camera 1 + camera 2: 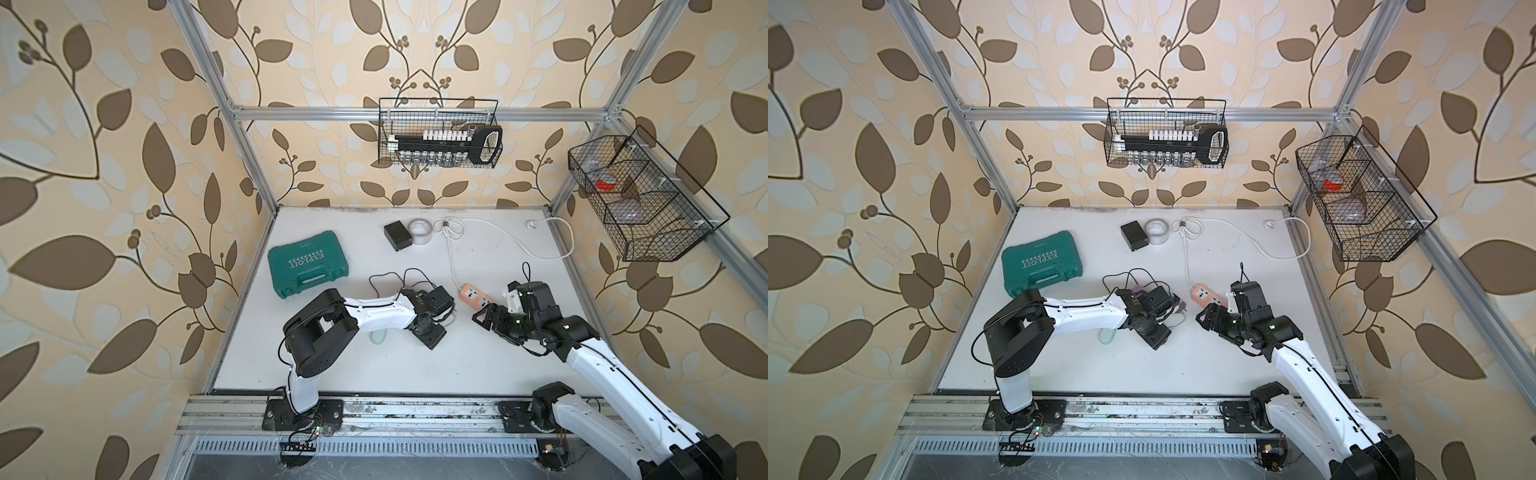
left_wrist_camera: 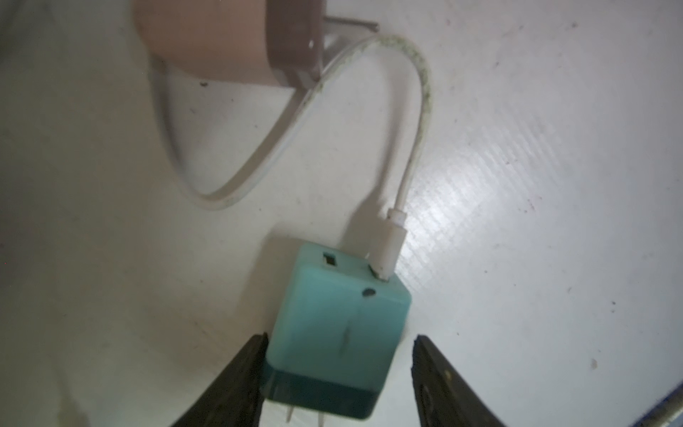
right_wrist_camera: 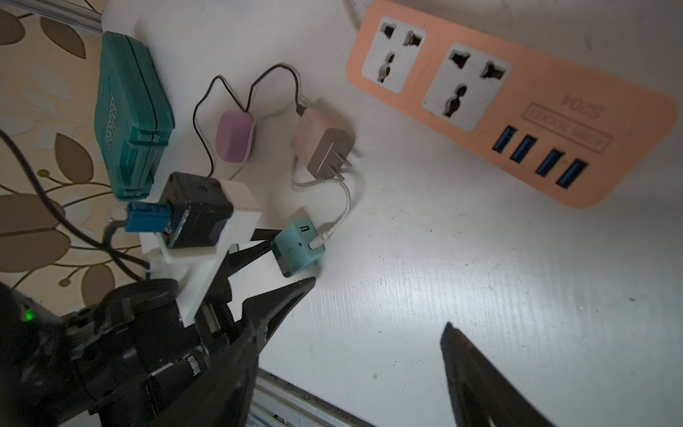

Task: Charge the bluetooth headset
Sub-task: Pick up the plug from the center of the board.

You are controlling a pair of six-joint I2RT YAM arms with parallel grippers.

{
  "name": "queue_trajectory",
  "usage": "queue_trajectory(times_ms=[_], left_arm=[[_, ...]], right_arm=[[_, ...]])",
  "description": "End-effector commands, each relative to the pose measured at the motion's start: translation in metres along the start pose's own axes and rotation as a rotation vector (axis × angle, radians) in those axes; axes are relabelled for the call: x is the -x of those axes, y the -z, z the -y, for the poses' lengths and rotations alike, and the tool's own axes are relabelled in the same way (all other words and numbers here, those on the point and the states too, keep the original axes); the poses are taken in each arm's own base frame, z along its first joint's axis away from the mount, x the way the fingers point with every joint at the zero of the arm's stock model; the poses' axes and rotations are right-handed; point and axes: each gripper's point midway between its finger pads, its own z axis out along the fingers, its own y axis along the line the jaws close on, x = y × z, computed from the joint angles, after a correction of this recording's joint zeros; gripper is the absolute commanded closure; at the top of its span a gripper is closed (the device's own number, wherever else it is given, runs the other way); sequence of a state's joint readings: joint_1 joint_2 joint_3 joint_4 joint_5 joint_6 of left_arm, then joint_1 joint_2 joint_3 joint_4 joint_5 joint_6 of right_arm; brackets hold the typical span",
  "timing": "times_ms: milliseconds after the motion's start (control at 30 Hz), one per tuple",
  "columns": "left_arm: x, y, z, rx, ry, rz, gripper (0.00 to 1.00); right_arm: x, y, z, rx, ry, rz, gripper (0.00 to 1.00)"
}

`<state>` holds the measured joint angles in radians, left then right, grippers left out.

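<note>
A purple headset case lies on the white table with a black cable running to a pink plug adapter, which lies on its side with its prongs bare. A teal charger cube rests on the table with a white cable plugged into it. My left gripper is open around the cube; one finger touches its side and the other stands off with a gap. My right gripper is open and holds nothing. It is near the orange power strip.
A green tool case lies at the left. A black box and a tape roll sit at the back, beside the strip's white cord. A pale green oval item lies under my left forearm. Wire baskets hang on the walls.
</note>
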<state>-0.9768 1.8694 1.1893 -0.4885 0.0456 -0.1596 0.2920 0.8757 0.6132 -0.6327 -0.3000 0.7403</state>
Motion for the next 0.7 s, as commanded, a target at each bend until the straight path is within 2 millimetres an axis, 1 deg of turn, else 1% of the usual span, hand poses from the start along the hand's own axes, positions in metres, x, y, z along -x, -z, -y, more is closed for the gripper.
queue_trajectory(times_ms=[0,67,167,267,300,400,467,667], left_arm=[[-0.0016,-0.0017,0.0055,-0.016,-0.002,0.006,0.42],[0.0009,-0.0007,0.0055,-0.016,-0.002,0.018,0.42],[0.0054,0.0008,0.0076,-0.023,-0.009,0.029,0.39],[0.0064,-0.0005,0.0096,-0.033,-0.011,0.026,0.41],[0.0057,-0.0013,0.0099,-0.036,-0.011,0.024,0.42],[0.0012,-0.0052,0.0085,-0.033,-0.009,0.009,0.54],[-0.0001,-0.0052,0.0082,-0.032,-0.006,0.01,0.59],[0.0057,0.0034,0.0094,-0.037,0.0,0.045,0.64]], right_arm=[[-0.0023,-0.0008,0.0011,0.002,-0.007,-0.009,0.21],[-0.0025,-0.0003,0.002,0.003,-0.009,-0.004,0.21],[-0.0042,-0.0014,0.004,-0.001,-0.01,-0.008,0.21],[-0.0047,-0.002,0.0041,-0.001,-0.01,-0.011,0.21],[-0.0039,-0.0015,0.0032,0.002,-0.009,-0.008,0.21],[-0.0036,-0.0018,0.0029,0.001,-0.009,-0.008,0.21],[-0.0034,-0.0022,0.0035,0.0,-0.01,-0.008,0.21],[-0.0058,-0.0047,0.0055,-0.004,-0.012,-0.02,0.21]])
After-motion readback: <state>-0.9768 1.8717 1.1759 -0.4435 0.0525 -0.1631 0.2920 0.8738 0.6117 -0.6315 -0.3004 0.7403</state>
